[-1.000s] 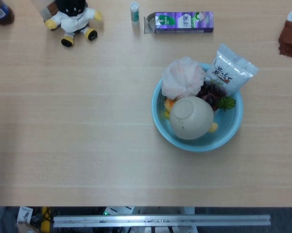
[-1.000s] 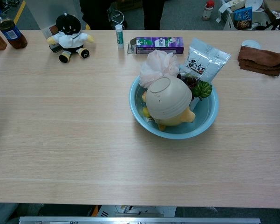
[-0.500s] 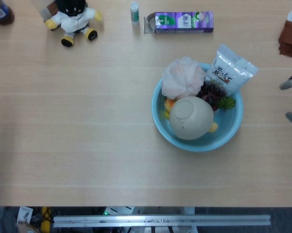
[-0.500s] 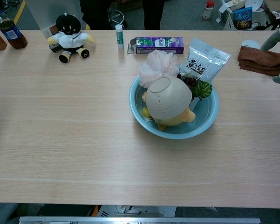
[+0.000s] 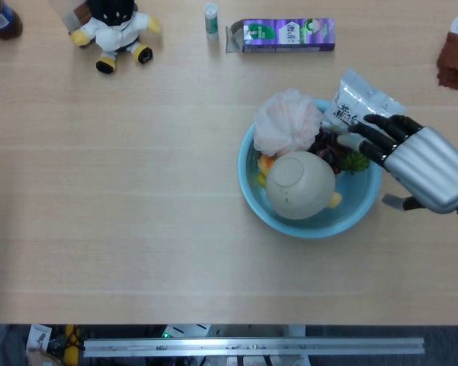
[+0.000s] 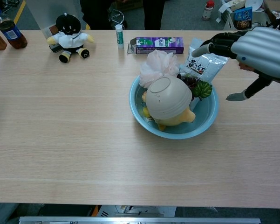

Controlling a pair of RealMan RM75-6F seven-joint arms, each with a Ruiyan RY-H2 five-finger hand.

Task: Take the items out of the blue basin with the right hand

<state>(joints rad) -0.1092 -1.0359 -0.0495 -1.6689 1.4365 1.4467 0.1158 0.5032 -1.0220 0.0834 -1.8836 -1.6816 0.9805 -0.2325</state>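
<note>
- Since half a second earlier, when only fingertips showed at the right edge, the right hand (image 5: pixel 417 164) had come in over the table and reached the far right rim of the blue basin (image 5: pixel 363 214).
- Its fingers (image 5: pixel 377 136) were spread apart and extended above the silver snack pouch (image 5: pixel 364 107), clasping nothing; whether they touched the pouch could not be told.
- In the chest view that hand (image 6: pixel 257 48) hung above the pouch (image 6: pixel 202 60), with the thumb pointing down to the right of the basin (image 6: pixel 208 122).
- The basin sat right of the table's (image 5: pixel 122 191) centre and held an upturned cream bowl (image 5: pixel 299 184), a pink bath pouf (image 5: pixel 286 122), a dark bunch of grapes (image 5: pixel 329 146) with a green leaf (image 5: pixel 355 162), and something yellow under the bowl.
- The pouch leaned on the basin's far right rim, partly outside it.
- Along the far edge stood a plush toy (image 5: pixel 113 27), a small white tube (image 5: pixel 211 20) and a purple box (image 5: pixel 282 35); a brown cloth (image 5: pixel 455 61) lay at the far right.
- The left hand showed in neither view.
</note>
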